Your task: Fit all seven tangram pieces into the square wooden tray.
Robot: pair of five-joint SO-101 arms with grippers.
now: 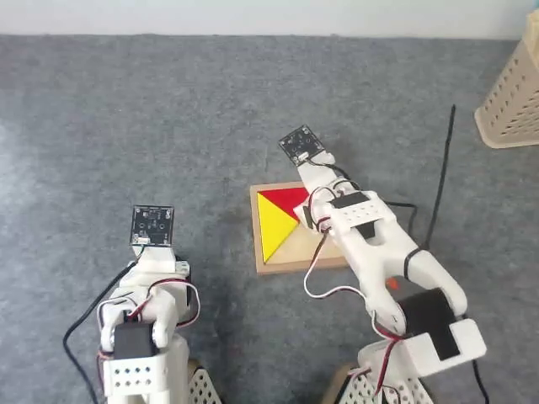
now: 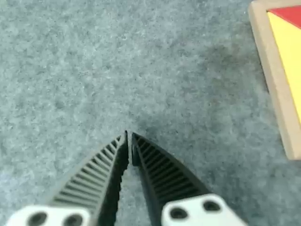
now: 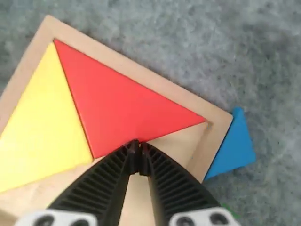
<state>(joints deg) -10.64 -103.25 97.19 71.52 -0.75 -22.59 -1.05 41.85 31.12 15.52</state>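
Beside the tray (image 3: 212,128) corner lies the blue triangle (image 3: 233,149) | we judge it light, stiff, thin: pinch its edges | right gripper (image 3: 139,151) and left gripper (image 2: 129,140) both closed, empty

Square wooden tray (image 1: 255,227) (image 3: 141,77) (image 2: 273,80), pale, with a raised rim, flat on the grey carpet (image 1: 168,118).

Inside it, large yellow triangle (image 1: 274,225) (image 3: 42,127) (image 2: 287,52), flat, long side against one rim. Next to that, large red triangle (image 1: 290,200) (image 3: 122,103) (image 2: 289,12), also flat, long side along the neighbouring rim. Short sides of the two touching, points meeting near the middle of the tray. Remaining floor bare wood.

Outside, small blue triangle (image 3: 233,146), flat on the carpet, just beside the rim at a tray corner.
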